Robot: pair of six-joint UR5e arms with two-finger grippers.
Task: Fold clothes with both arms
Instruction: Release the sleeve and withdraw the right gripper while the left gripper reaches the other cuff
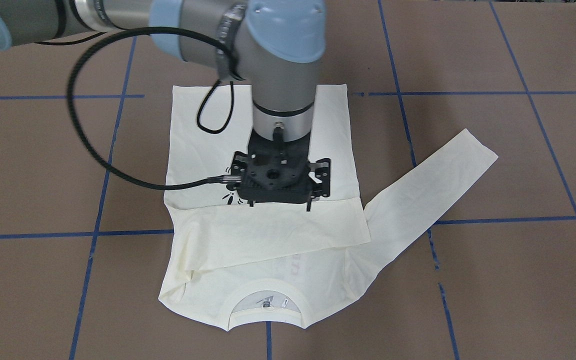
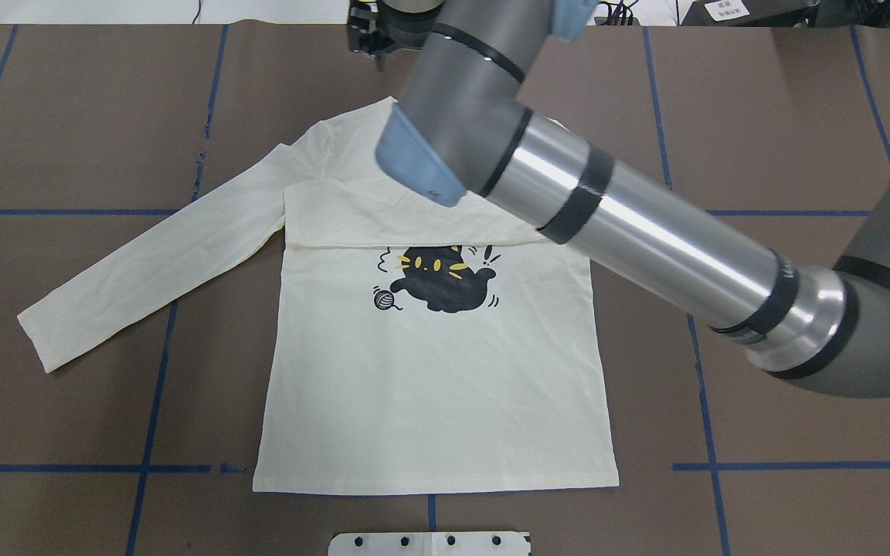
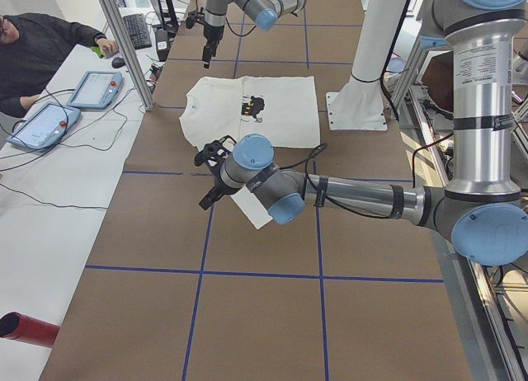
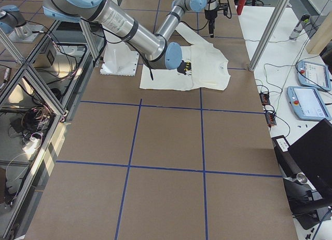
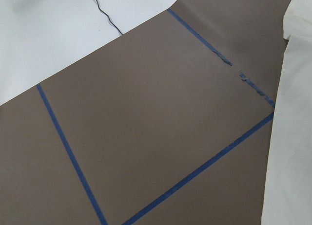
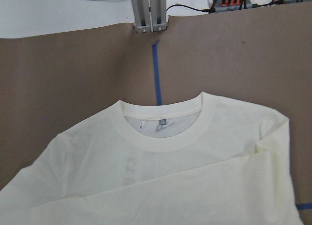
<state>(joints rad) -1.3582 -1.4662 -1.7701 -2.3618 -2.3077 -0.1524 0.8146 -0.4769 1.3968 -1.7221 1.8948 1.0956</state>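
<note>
Right tool hangs spread wide over the T-shirt — holding nothing. Left tool, also wide, hovers near the outstretched sleeve.

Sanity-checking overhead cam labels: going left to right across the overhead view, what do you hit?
outstretched sleeve → yarn-ball print → black cat print → right arm's silver forearm → right arm's grey elbow
</note>
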